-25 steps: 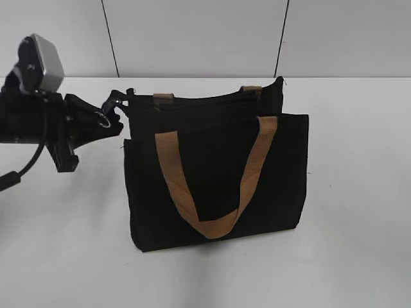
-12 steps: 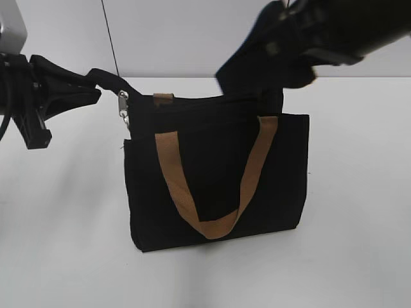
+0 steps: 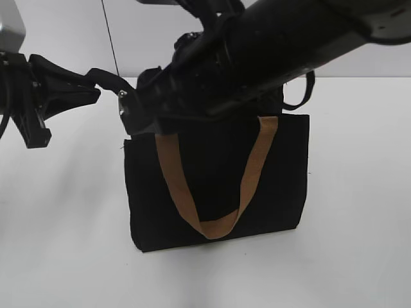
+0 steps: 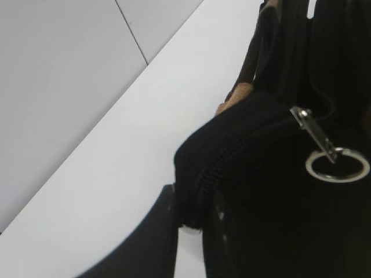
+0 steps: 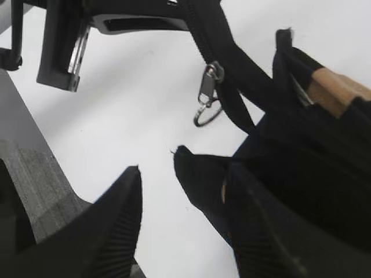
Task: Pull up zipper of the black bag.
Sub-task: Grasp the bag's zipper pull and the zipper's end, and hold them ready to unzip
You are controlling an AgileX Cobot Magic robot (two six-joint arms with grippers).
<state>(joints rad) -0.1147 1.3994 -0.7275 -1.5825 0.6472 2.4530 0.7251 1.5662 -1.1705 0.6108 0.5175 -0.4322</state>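
The black bag (image 3: 215,186) stands upright on the white table with a tan strap (image 3: 212,226) hanging down its front. My left gripper (image 3: 95,91) is shut on the black fabric end of the zipper (image 4: 200,174) and holds it stretched out to the left of the bag's top corner. The silvery pull tab (image 4: 316,136) with its ring hangs just past that grip; it also shows in the right wrist view (image 5: 206,87). My right gripper (image 5: 185,223) is open and empty, its fingers below the pull tab beside the bag's corner (image 5: 203,179). In the exterior view it (image 3: 136,119) covers the bag's top.
The white table (image 3: 58,244) spreads round the bag. A grey panelled wall (image 3: 70,32) stands behind. My right arm (image 3: 289,45) crosses over the bag from the upper right. The left gripper's body (image 5: 64,40) is near the top of the right wrist view.
My right arm has swung in from the upper right and across the bag's top to its left corner. My left gripper lifted the zipper end, then held still.
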